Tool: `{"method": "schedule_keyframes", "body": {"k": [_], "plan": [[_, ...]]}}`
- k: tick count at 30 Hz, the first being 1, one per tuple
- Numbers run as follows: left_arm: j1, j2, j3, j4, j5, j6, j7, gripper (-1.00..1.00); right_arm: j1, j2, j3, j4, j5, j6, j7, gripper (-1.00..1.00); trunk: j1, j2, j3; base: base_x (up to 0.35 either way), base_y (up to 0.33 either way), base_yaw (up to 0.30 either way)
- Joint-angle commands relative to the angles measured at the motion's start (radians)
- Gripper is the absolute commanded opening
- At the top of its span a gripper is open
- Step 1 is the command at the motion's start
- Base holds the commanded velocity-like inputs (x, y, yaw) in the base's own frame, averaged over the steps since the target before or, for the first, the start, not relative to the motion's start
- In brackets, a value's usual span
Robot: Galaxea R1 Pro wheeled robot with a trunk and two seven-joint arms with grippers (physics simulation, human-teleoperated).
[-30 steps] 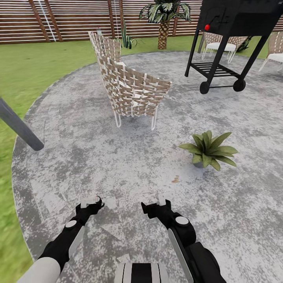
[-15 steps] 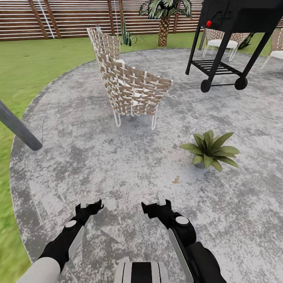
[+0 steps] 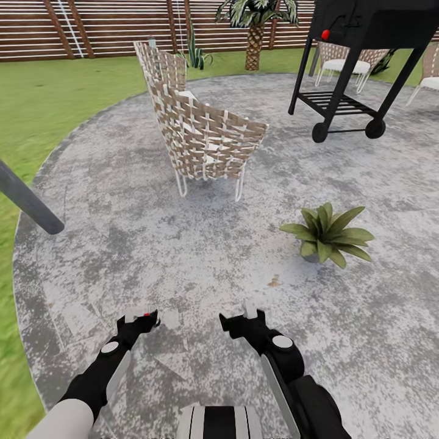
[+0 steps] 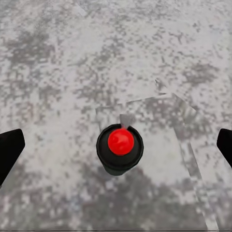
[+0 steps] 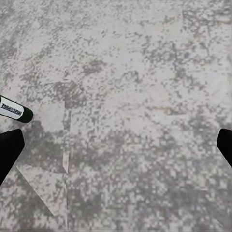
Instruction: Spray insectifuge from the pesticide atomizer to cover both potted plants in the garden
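Grey paving (image 3: 183,256) carries one potted plant (image 3: 326,233) toward its right edge. Left gripper (image 4: 116,145), jaws apart, has the pesticide atomizer (image 4: 119,147) upright between them; right gripper (image 3: 241,317) spread, empty.

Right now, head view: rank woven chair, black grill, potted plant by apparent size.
1. Black grill or woven chair: too close to rank, and the grill is cut off by the picture's edge.
2. Potted plant: clearly smallest.
The grill stands farther from the camera, so its true size may be larger.
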Motion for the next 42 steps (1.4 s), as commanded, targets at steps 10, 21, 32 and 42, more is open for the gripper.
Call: {"method": "schedule_keyframes", "body": {"k": [10,21,32,42], "plan": [[0.000,0.000,0.000,0.001,0.010,-0.003,0.000,1.00,0.000,0.001,-0.001,-0.001,-0.003,0.005,0.001,1.00,0.004,-0.003,-0.039,0.001,0.000,0.000],[0.000,0.000,0.000,0.001,0.010,-0.003,0.000,1.00,0.000,0.000,-0.001,-0.001,-0.003,0.005,0.001,1.00,0.007,-0.004,-0.063,0.000,0.000,0.000],[0.000,0.000,-0.001,0.001,0.010,-0.003,0.000,1.00,0.000,0.000,-0.002,-0.002,-0.003,0.005,0.001,1.00,0.007,-0.004,-0.063,0.000,0.000,0.000],[0.000,-0.001,-0.001,0.001,0.010,-0.003,0.000,1.00,0.000,0.000,-0.002,-0.002,-0.003,0.005,0.001,1.00,0.007,-0.004,-0.063,0.091,-0.007,0.000]]}}
